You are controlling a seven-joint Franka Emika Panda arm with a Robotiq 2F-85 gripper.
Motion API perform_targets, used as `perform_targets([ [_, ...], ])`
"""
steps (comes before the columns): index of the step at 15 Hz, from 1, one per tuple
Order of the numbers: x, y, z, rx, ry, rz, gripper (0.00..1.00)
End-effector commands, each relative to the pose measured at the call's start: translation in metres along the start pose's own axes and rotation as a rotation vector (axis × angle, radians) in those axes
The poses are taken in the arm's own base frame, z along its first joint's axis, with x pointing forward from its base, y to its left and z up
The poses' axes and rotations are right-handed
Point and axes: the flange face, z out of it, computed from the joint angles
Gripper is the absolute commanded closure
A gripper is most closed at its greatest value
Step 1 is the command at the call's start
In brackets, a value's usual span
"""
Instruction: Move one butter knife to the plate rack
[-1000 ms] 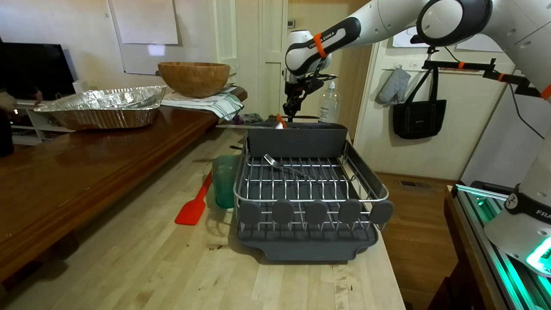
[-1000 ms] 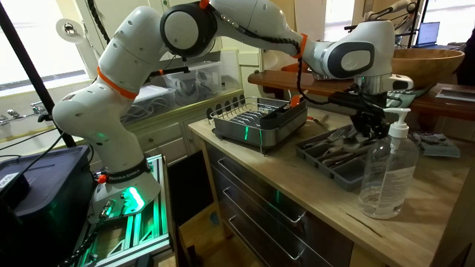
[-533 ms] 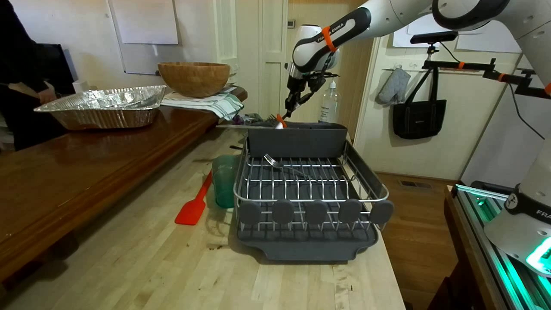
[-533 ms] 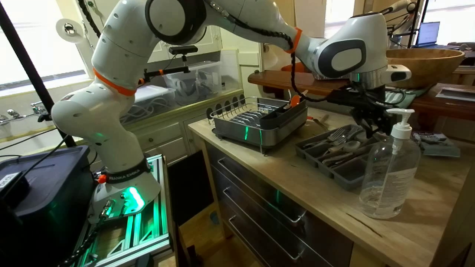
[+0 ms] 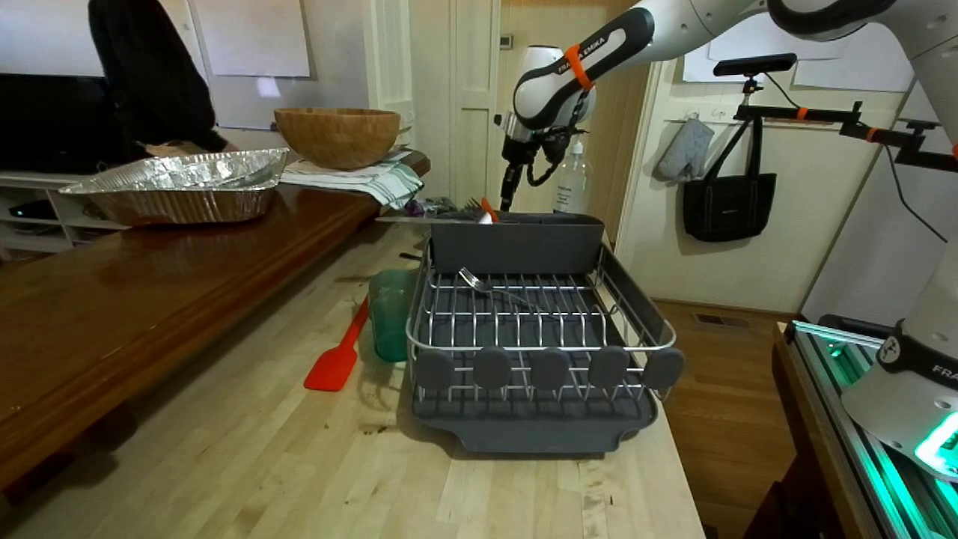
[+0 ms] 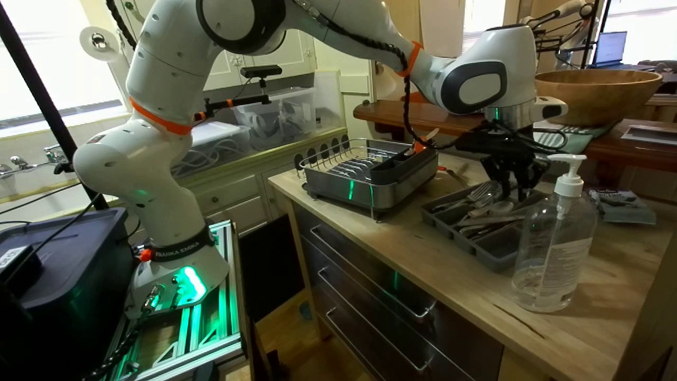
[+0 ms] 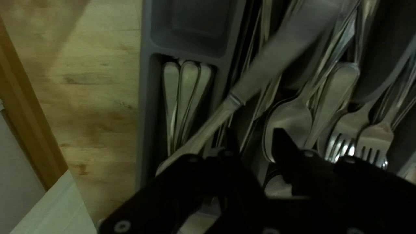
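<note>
Pale walls point(image 5: 340, 45) rise above a brown plank floor point(image 5: 726, 389). The light-wood worktop point(image 5: 239, 457) sits over dark drawers point(image 6: 370, 297) — a raised, glossy brown ledge point(image 5: 150, 288) alongside. A window point(image 6: 61, 63) glows white; far back stands a black screen point(image 5: 45, 123), possibly a television.

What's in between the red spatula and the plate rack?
A green cup sits between the red spatula and the plate rack; that shows in an exterior view.
</note>
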Motion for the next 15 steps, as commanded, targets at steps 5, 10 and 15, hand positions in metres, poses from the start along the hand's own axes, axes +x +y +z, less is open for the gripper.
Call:
perform_targets([
  [5,-0.002,-0.019,0.012,0.038,-0.125,-0.066,0.05],
  [10,-0.01,-0.022,0.032,0.118,-0.3,0.085,0.0],
  [15,-0.021,-0.005,0.042,0.11,-0.415,0.337,0.0],
])
